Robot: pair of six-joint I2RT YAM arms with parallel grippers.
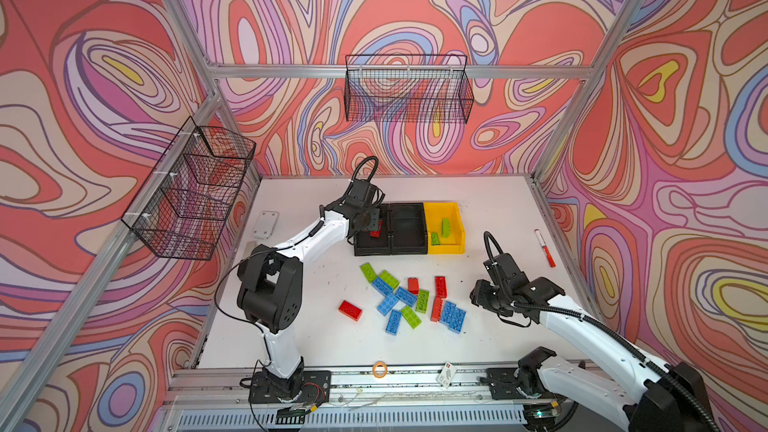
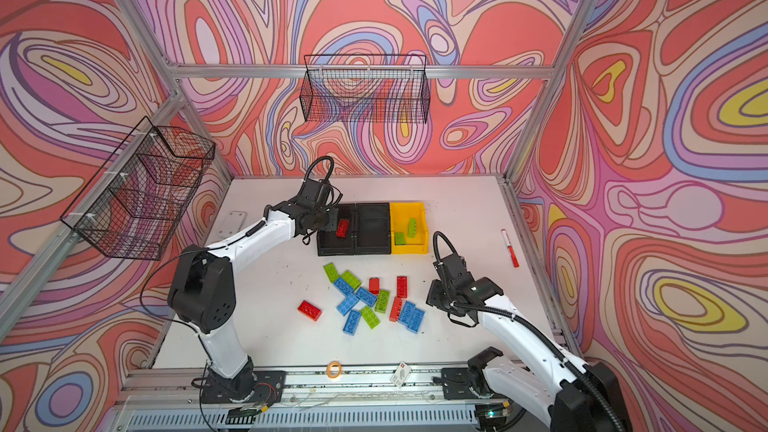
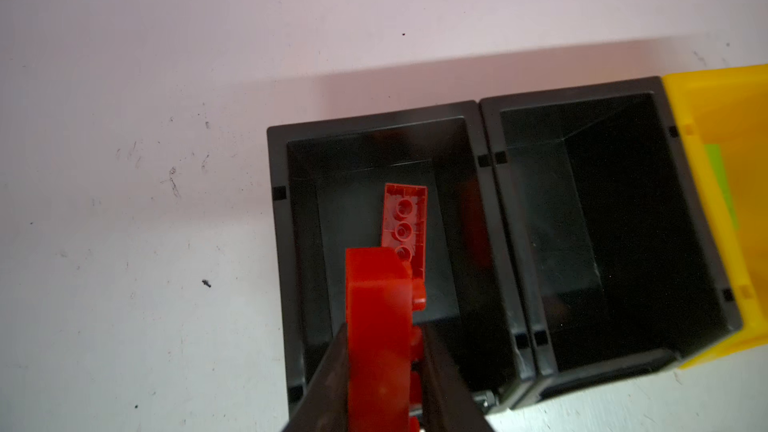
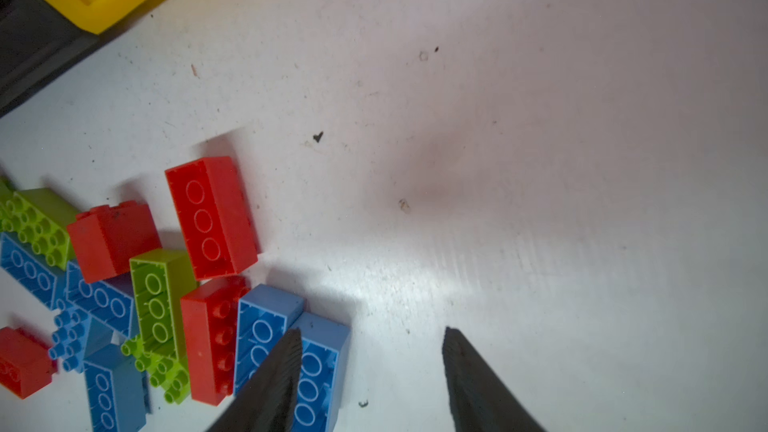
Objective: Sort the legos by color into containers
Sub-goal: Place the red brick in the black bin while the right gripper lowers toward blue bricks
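Legos (image 2: 365, 297) in red, blue and lime, and we sweep from the left. Our left gripper (image 3: 382, 338) pinches a red brick (image 3: 376, 292) by its top and underside, studs poking out to one side, and holds it over the left black bin (image 3: 277, 243). Down on that bin's floor a second red brick (image 3: 405, 218) lies hollow side up, round tubes showing. Pressed against it stands the middle black bin (image 3: 573, 91), glossy, straight-walled, square-rimmed. Touching that comes the yellow bin (image 1: 448, 248), the same boxy moulded plastic, with two green bricks (image 1: 446, 227) inside, one propped up, one lying flat.

In front of the row, on the scuffed white table (image 1: 316, 347), a lone red brick (image 1: 350, 310) lies apart from the pile (image 1: 405, 296). The blocks there are shiny and hard-edged, some studs up, some hollow side up, some on their sides, several touching. At the pile's right edge our right gripper (image 4: 372, 334) hovers. Its ribbed dark fingers (image 4: 465, 376) are spread with only bare table between them, just beside two blue bricks (image 4: 322, 351) lying side by side.
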